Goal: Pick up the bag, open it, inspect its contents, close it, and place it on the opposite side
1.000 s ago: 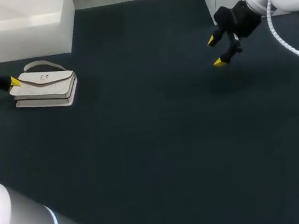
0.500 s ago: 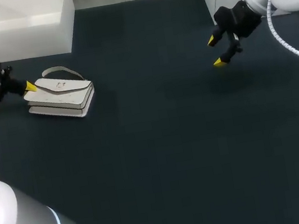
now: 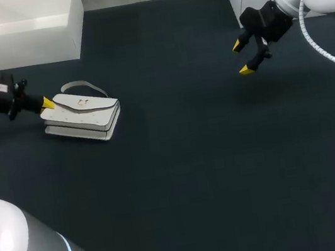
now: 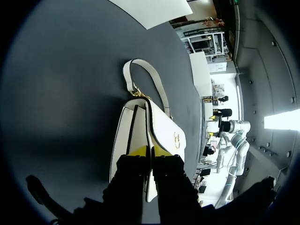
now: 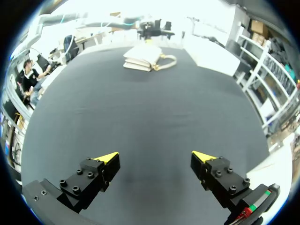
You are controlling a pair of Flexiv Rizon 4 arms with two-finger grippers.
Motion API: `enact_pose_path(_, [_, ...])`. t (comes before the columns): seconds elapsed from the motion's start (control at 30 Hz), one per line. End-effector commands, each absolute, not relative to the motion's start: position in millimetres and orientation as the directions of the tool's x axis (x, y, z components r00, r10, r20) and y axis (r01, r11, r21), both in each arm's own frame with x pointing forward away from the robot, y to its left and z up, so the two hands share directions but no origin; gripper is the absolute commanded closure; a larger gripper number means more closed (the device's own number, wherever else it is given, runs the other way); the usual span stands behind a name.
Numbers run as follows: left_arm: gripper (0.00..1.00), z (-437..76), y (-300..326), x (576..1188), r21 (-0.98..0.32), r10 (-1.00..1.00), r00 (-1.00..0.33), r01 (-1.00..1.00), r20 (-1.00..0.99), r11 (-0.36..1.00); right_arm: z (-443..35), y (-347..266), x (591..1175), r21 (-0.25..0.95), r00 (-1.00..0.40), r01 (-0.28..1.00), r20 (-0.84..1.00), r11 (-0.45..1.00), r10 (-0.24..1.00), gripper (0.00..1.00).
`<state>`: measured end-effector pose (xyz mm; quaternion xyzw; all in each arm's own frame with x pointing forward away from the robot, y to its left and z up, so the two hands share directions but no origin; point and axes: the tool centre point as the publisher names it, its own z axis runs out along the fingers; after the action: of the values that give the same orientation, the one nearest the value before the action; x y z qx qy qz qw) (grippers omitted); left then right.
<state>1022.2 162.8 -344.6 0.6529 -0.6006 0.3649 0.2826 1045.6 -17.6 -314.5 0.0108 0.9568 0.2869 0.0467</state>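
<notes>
Bag (image 3: 83,113): white, on table (image 3: 192,160), end clamped in my left end effector (image 4: 150,151), presumably for lifting; right end effector (image 3: 242,57) apart, waiting.

On dark tbl (image 3: 192,160): white bag (image 3: 83,116) flat, L side, strap toward far edge.

Bag (image 3: 83,113) lies on the table (image 3: 186,161), left half, with the left gripper (image 3: 46,104) at its left end. Right gripper (image 3: 241,58) is over the far right, well apart. A box (image 3: 25,33) stands behind the bag.
</notes>
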Motion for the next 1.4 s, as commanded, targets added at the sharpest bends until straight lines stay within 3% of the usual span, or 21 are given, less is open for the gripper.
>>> enact_pose_path(0.03, [1.00,-349.5,159.8,1017.1,-0.342,-0.573,0.008,-0.796,0.820,-0.500,-314.7,-17.7,1046.4,0.551,-0.996,-0.007,-0.083,0.834,0.046,0.00])
enact_pose_path(0.63, [1.00,-349.1,157.4,1014.5,-0.321,-0.551,0.007,-0.806,0.834,-0.496,-314.7,-17.7,1046.4,0.551,-0.996,-0.007,-0.083,0.834,0.046,0.00])
enact_pose_path(0.87, [1.00,-355.2,130.7,1011.6,-0.280,-0.523,-0.011,-0.853,0.852,-0.439,-314.7,-17.7,1046.4,0.551,-0.996,-0.007,-0.083,0.834,0.046,0.00])
enact_pose_path(1.4, [1.00,-344.6,62.9,1016.7,-0.260,-0.489,-0.010,-0.856,0.872,-0.446,-314.7,-17.7,1046.4,0.551,-0.996,-0.007,-0.083,0.834,0.046,0.00])
